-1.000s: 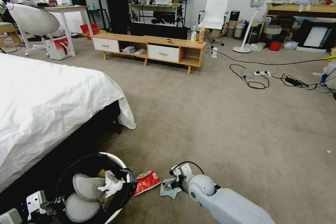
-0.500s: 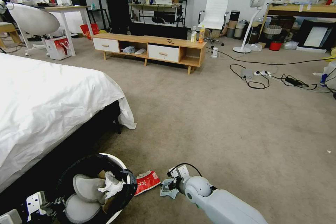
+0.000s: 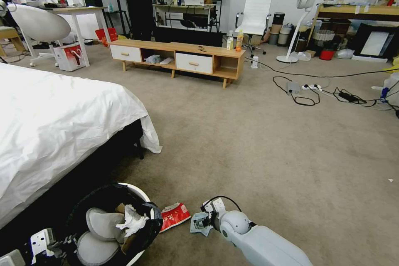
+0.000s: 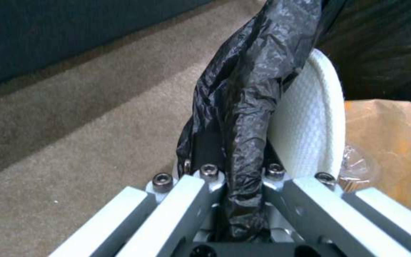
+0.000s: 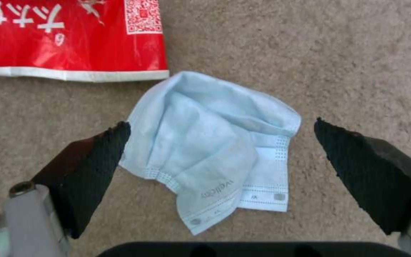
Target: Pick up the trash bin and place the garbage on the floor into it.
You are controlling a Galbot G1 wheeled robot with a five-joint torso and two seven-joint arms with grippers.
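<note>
Our right gripper [image 5: 219, 150] hovers wide open astride the blue face mask [image 5: 215, 142] on the carpet [image 3: 257, 141]; closing comes next. Our left gripper [image 4: 234, 200] pinches the trash bin [image 3: 137, 193] rim.

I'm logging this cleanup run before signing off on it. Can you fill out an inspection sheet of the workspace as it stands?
Surface: beige carpet floor, with garbage lying near the robot.
Job's things: trash bin with black liner, holding a tissue wad and brown paper bag; blue face mask and red snack wrapper lie on the floor, edges close.
Clutter: bottles on the low wooden cabinet.
Grippers: left tool shut on the bin's liner and rim; right tool open, fingers either side of the mask.
Cables: power strip and loose cords on the floor, far right.
Surroundings: bed, fan, desks.
</note>
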